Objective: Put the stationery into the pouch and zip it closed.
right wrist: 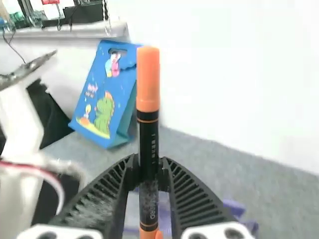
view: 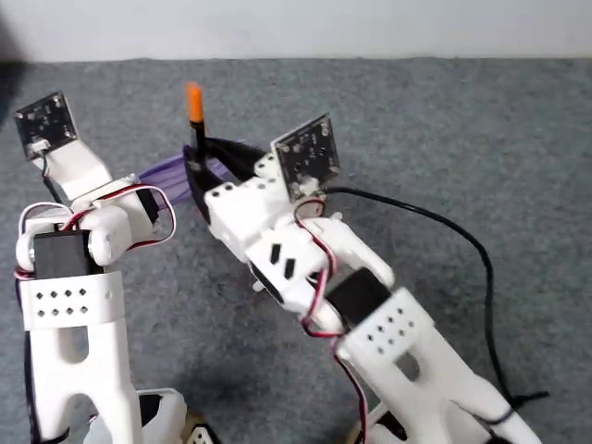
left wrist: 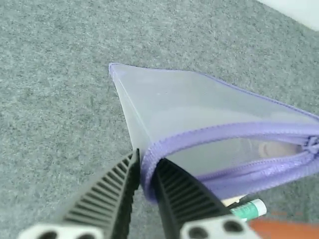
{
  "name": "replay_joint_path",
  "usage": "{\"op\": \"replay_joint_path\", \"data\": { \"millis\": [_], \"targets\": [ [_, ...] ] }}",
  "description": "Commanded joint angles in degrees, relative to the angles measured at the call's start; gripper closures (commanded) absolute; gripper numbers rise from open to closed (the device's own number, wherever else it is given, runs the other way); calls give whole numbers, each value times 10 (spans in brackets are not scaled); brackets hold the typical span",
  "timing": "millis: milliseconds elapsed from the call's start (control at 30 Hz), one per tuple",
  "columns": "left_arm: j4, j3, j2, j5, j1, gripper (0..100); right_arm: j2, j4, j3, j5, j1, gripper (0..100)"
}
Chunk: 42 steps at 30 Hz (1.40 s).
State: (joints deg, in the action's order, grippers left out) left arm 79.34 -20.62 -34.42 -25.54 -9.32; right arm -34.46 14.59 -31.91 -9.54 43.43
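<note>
1. The left gripper [left wrist: 146, 160] has its fingers pressed together on the purple trim at one corner of the pouch [left wrist: 199, 109]. We judge that this grip is there to hold the mouth up and steady while things are fed in.
2. The pouch is held up above the grey worktop [left wrist: 60, 74]. Its two zip tracks stand apart, so the mouth looks open to us, with the zip pull [left wrist: 313, 144] at the far end.
3. The right gripper [right wrist: 148, 162] pinches a marker [right wrist: 148, 129] by its black barrel, orange cap up, over the pouch. Held upright like this, we reckon it is meant to go in tail first.
4. A green-and-white item [left wrist: 251, 209] lies just beside the pouch, outside it. By our reading it is not yet packed.
5. Some things are hard to make out:
   - The marker's lower end is cut off in the right wrist view.
   - In the high view the right arm covers much of the pouch, so we cannot tell whether the marker's tip is already inside the mouth.
   - A pale shape shows faintly through the pouch wall, and we cannot identify it.
   - An orange patch near the green-and-white item is cut off at the edge.
</note>
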Motion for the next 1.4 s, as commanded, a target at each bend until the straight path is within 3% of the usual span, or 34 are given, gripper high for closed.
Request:
{"op": "replay_joint_path", "data": {
  "millis": [0,300,600,767,967,1367],
  "targets": [
    [-2,36,0,-12,-1,989,38,-94,12,29,0,991],
    [-2,36,0,-12,-1,989,104,-170,36,46,1,991],
    [-31,35,0,-12,-1,989,103,-70,156,43,3,991],
    [-32,35,0,-12,-1,989,136,-71,159,41,3,991],
    [-32,35,0,-12,-1,989,196,-138,163,25,3,991],
    [-32,35,0,-12,-1,989,240,-177,158,24,2,991]
  ]
}}
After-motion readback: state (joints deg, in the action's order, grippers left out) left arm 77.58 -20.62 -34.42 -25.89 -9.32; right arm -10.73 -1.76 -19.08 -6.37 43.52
